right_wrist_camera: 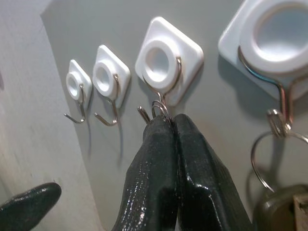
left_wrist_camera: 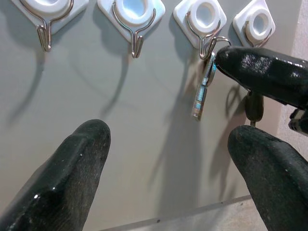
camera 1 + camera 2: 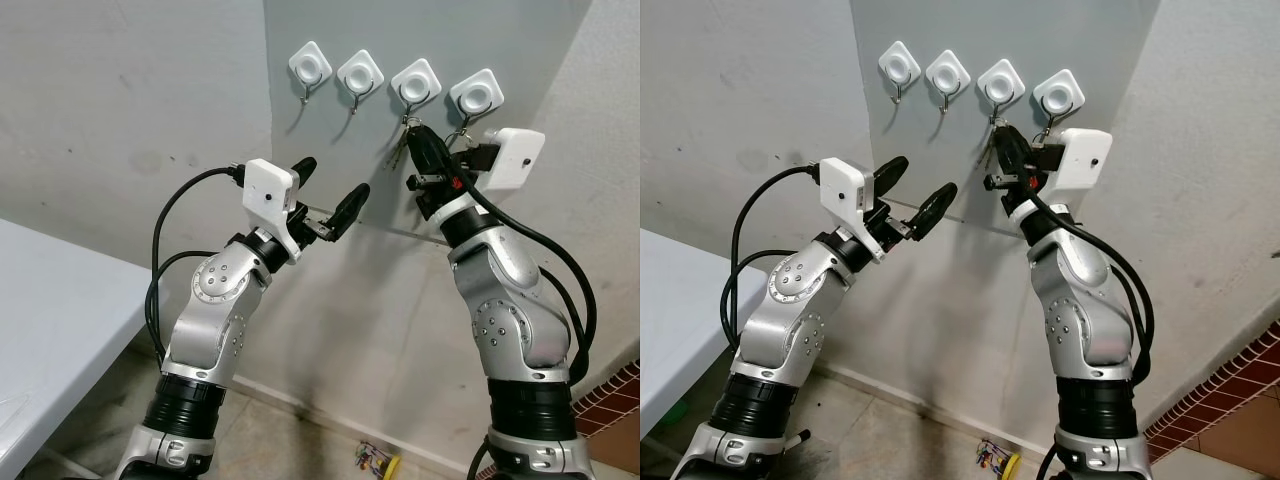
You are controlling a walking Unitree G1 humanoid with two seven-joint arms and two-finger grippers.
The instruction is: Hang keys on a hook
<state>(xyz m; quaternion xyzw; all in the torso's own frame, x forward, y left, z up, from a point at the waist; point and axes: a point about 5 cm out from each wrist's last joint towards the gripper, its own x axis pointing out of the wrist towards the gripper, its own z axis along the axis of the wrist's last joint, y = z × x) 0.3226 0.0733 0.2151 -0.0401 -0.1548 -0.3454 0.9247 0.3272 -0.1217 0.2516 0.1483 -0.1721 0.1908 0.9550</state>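
- Right gripper [image 3: 418,152]: raised to the grey wall panel [image 3: 520,60], its two black fingers pressed together on a key ring [image 1: 161,109] at the tip of the third hook [image 3: 415,82] counted from the robot's left. The pinch sits right at the wire of the hook, probably so that the ring can be guided over the upturned end.
- Keys [image 2: 201,94]: a flat key hangs straight down from that ring, at 6 o'clock below the third hook's white square base. In the left wrist view the ring appears to lie around the hook wire already, though whether it is fully seated cannot be told.
- Fourth hook [image 3: 476,96]: at 3 o'clock from the third; it carries a second ring [image 1: 262,163] with a dark fob [image 2: 254,107] below.
- Left gripper [image 3: 328,192]: held off the wall at 8 o'clock from the hook row, fingers spread wide and holding nothing; its wrist camera faces the hooks, a placement that likely serves as a second look at the work.
- First hook [image 3: 310,67] and second hook [image 3: 359,74]: both bare.
- Judgement: the task seems near its end; what remains is to let go without dragging the ring off.
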